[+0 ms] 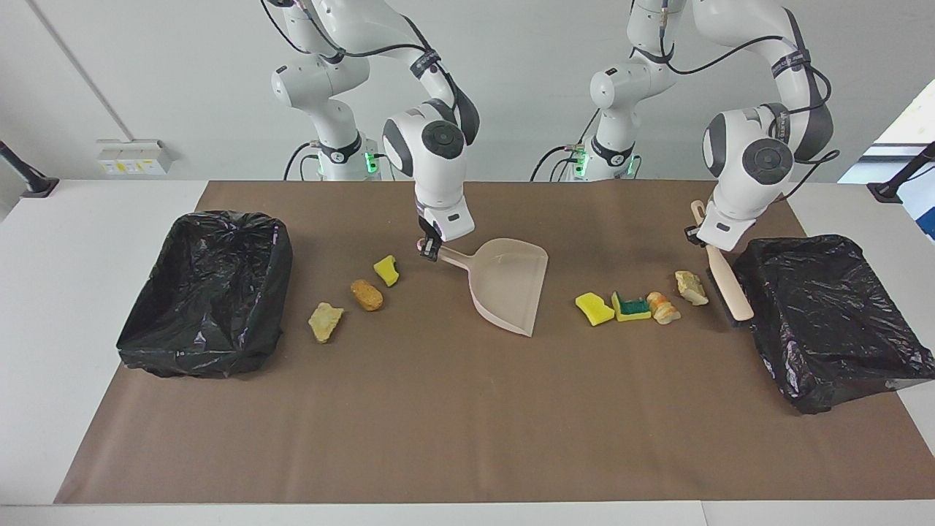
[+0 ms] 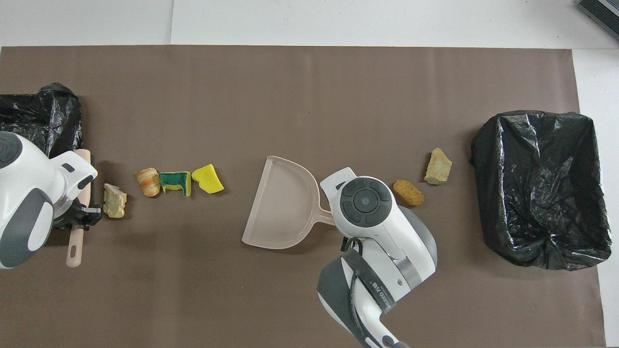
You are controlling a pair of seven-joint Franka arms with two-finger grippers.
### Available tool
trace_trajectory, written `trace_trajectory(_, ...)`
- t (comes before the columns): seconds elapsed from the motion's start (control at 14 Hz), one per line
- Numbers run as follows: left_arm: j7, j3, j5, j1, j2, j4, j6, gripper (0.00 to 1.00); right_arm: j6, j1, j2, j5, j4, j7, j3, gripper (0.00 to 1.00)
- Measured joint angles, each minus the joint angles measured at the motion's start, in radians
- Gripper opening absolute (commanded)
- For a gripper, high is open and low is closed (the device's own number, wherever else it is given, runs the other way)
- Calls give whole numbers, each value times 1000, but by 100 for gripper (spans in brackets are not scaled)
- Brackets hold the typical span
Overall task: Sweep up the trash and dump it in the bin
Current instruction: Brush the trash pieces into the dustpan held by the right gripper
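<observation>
My right gripper [image 1: 429, 250] is shut on the handle of the beige dustpan [image 1: 511, 288], which tilts over the middle of the mat with its open mouth toward a row of trash: a yellow sponge bit [image 1: 594, 308], a green-faced sponge bit [image 1: 630, 307], a striped bread chunk [image 1: 663, 308] and a pale chunk [image 1: 690, 286]. My left gripper [image 1: 694, 234] is shut on the beige brush [image 1: 723, 281], whose black bristles stand between the pale chunk and the bin [image 1: 833, 318]. Three more scraps [image 1: 367, 294] lie toward the right arm's end.
A second black-lined bin [image 1: 208, 292] sits at the right arm's end of the brown mat [image 1: 438, 424]. In the overhead view the right wrist covers the dustpan handle [image 2: 325, 220], and the left arm hides part of the brush [image 2: 75, 241].
</observation>
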Motion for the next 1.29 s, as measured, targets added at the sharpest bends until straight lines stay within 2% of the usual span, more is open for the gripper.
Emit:
trace_trajectory(0.36,-119,-20,-25,-107,5,-7,45,0,0,1,0,0,0,0,0,0)
trace_trajectory(0.93,-114,-26,-51,-325,46,-5,118,0,0,1,0,0,0,0,0,0)
trace_trajectory(1.29,-115,-28,-169,-525,46,1,147,0,0,1,0,0,0,2,0,0)
